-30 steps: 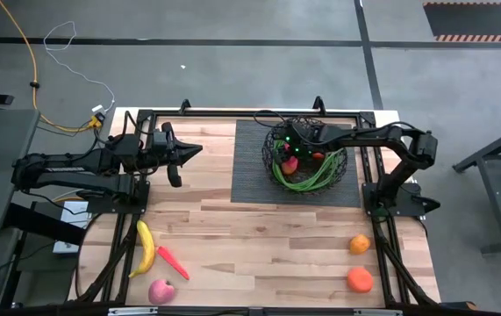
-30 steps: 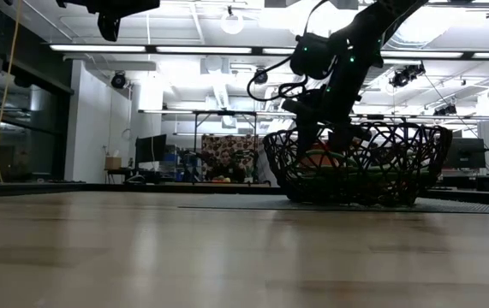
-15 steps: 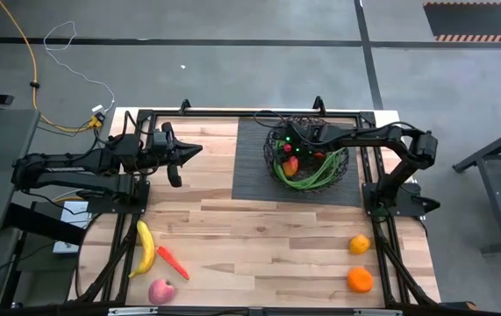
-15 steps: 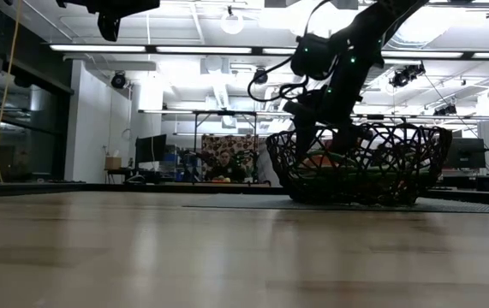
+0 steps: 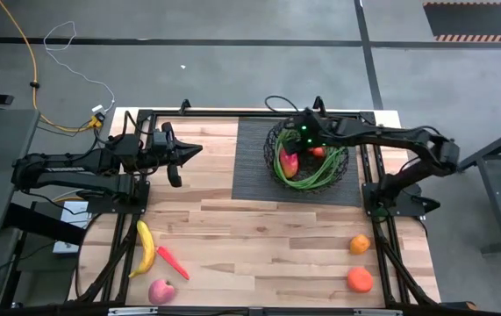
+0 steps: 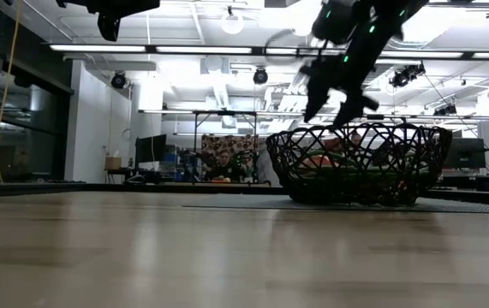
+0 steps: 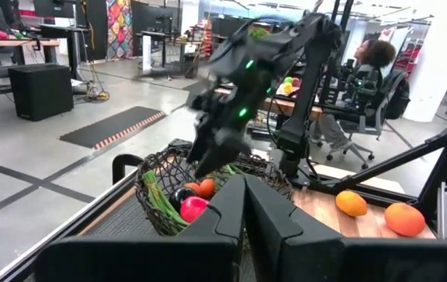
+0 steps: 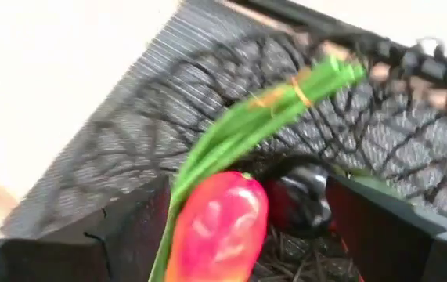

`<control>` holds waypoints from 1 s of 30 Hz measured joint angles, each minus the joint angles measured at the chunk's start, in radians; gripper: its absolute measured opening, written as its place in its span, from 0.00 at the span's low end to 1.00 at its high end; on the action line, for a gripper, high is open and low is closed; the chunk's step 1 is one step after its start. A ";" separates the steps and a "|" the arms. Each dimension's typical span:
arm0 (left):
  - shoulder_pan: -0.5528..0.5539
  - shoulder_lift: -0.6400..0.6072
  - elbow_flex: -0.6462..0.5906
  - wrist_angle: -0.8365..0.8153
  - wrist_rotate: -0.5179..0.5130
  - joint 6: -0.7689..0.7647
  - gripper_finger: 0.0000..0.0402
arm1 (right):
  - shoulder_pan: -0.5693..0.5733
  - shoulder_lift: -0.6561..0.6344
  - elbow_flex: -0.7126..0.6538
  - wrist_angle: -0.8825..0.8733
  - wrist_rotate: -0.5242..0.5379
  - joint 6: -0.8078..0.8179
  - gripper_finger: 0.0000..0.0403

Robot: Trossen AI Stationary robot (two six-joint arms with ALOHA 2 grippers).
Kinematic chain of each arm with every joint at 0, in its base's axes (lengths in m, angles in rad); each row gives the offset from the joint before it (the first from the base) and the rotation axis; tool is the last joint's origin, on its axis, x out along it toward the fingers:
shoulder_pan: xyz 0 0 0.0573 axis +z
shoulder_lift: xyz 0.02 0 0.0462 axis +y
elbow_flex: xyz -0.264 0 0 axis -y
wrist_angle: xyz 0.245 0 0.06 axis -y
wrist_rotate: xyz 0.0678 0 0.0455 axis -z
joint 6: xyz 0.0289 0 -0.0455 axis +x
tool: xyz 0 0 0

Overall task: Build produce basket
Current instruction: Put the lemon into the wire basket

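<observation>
Now that your right gripper (image 6: 334,104) has lifted clear of the basket (image 6: 360,162), fingers spread (pepper (image 5: 289,161) delivered), fetch more.

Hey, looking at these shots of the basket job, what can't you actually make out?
- Right gripper, low view and left wrist view: motion blur.
- Lower contents of the basket, low view: dark wire hides all but bits of colour.
- Banana, carrot, apple: only in the high view, too small for detail.
- Dark round fruit, right wrist view: partly behind the pepper and blurred.
</observation>
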 joint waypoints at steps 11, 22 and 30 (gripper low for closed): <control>0.000 0.000 0.000 0.000 0.010 -0.002 0.00 | 0.224 -0.437 -0.269 0.127 -0.048 -0.013 0.83; 0.000 0.000 0.000 0.002 0.040 -0.027 0.00 | 0.324 -0.582 -0.408 0.713 -0.093 -0.312 0.83; 0.000 0.000 0.000 0.051 0.140 -0.027 0.00 | 0.323 -0.542 -0.309 0.676 -0.143 -0.454 0.83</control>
